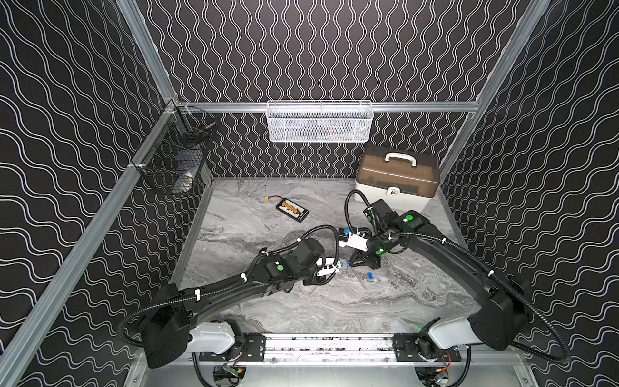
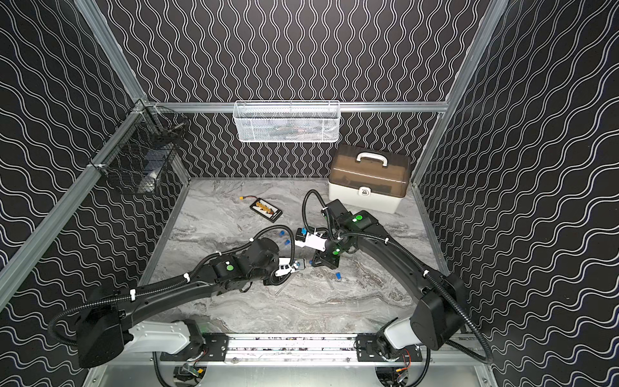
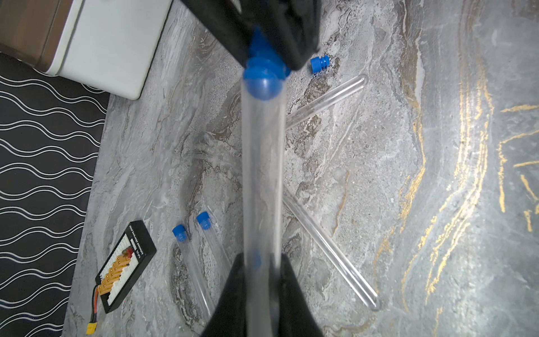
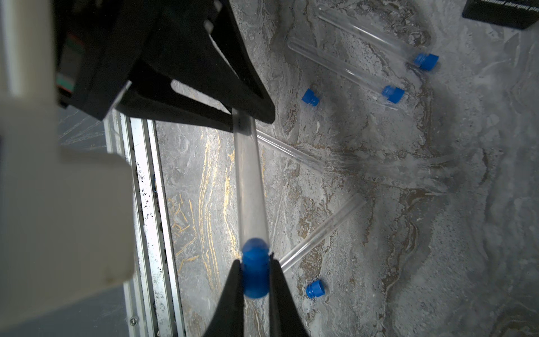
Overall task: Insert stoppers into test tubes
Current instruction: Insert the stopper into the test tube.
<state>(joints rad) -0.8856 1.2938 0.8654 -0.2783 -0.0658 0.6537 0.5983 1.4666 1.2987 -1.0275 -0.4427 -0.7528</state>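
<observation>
1. The black board (image 4: 501, 10) carries white print, blurred and cut by the frame edge; only "charging" can be read.
2. The latch (image 1: 392, 192) of the white box (image 1: 385, 201) shows what looks like a small padlock sign.

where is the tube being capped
Mid-table in wrist views: the test tube spans from the left gripper, shut on it, to the right gripper, shut on the stopper at its mouth.

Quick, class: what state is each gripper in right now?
Left gripper: closed on the test tube.
Right gripper: closed on the blue stopper at that tube's mouth.
</observation>
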